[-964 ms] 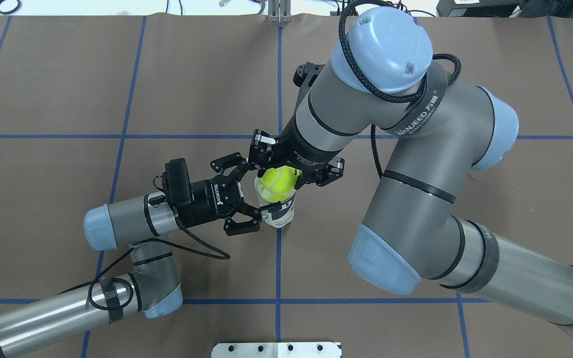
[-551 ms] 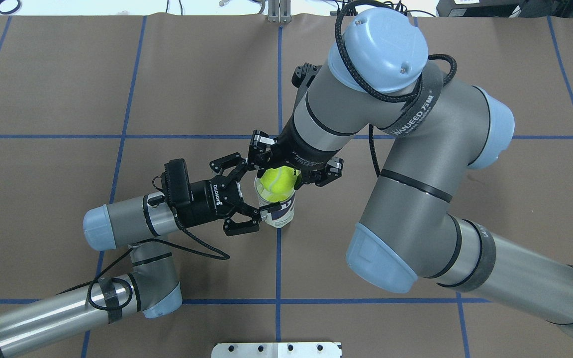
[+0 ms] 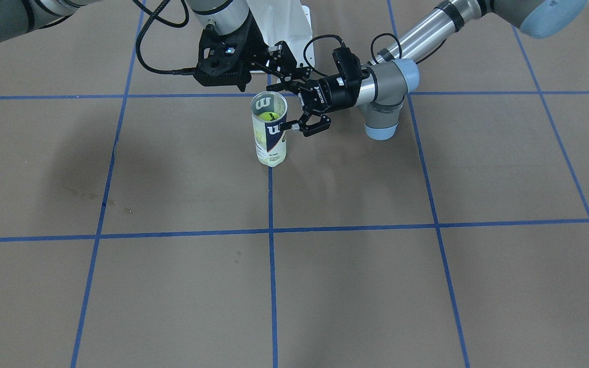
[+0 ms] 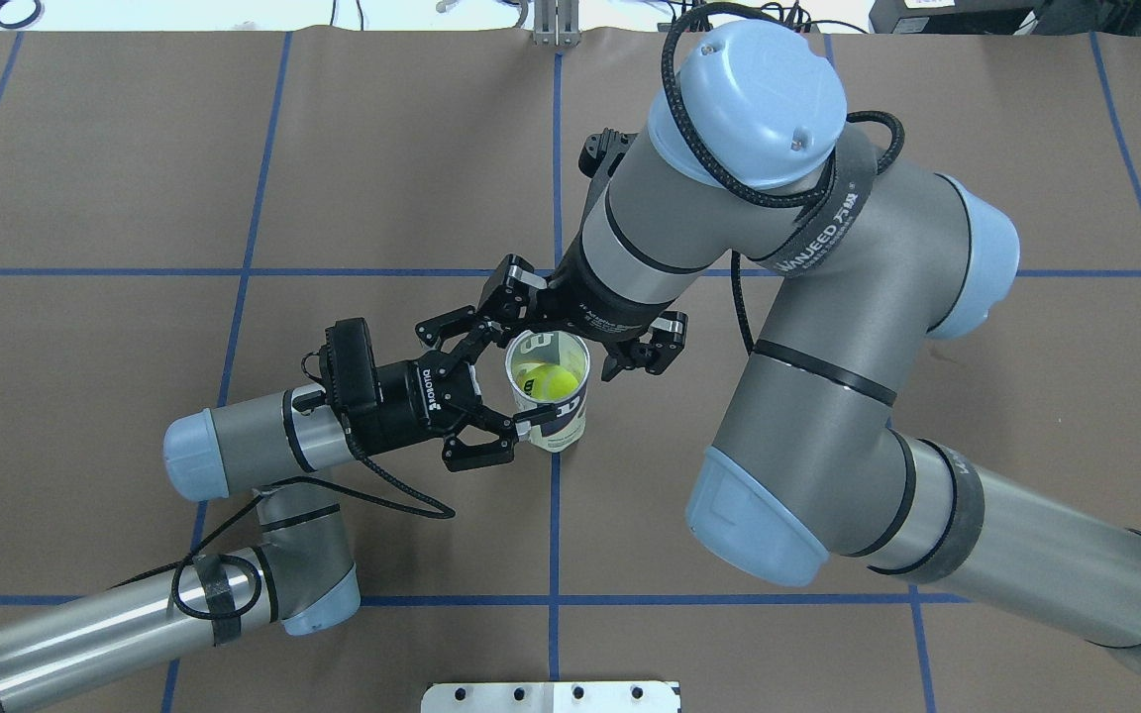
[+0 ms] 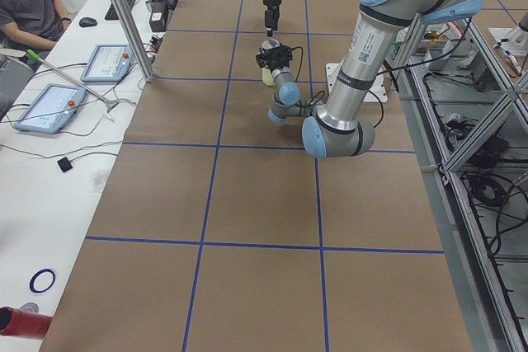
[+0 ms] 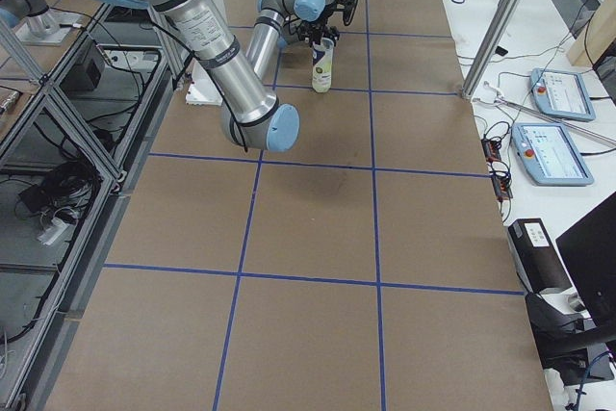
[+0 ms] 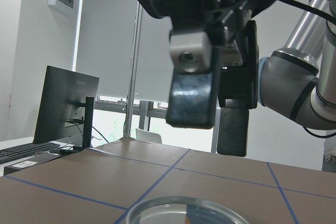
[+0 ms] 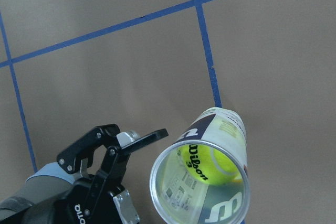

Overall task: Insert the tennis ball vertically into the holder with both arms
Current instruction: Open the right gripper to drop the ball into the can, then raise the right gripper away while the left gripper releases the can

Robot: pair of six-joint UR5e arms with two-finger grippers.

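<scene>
The holder (image 4: pixel 556 421), a clear tube with a white and navy label, stands upright on the brown table; it also shows in the front view (image 3: pixel 271 143). The yellow-green tennis ball (image 4: pixel 551 379) sits inside it, below the rim, and shows through the open mouth in the right wrist view (image 8: pixel 223 163). My right gripper (image 4: pixel 578 327) hangs open and empty just above the tube's mouth. My left gripper (image 4: pixel 503 386) is open at the tube's left side, its fingers (image 4: pixel 479 454) spread on either side of the tube's wall. I cannot tell if they touch it.
Blue tape lines divide the table into squares. A white mounting plate (image 4: pixel 551 696) lies at the near edge. In the left side view a seated person (image 5: pixel 29 6) and tablets (image 5: pixel 45 109) are on a side bench beyond the table's edge.
The ball has dropped from the tube's rim, between the right gripper's fingers, down into the holder. The right arm shifted slightly. The left gripper has hardly moved.
</scene>
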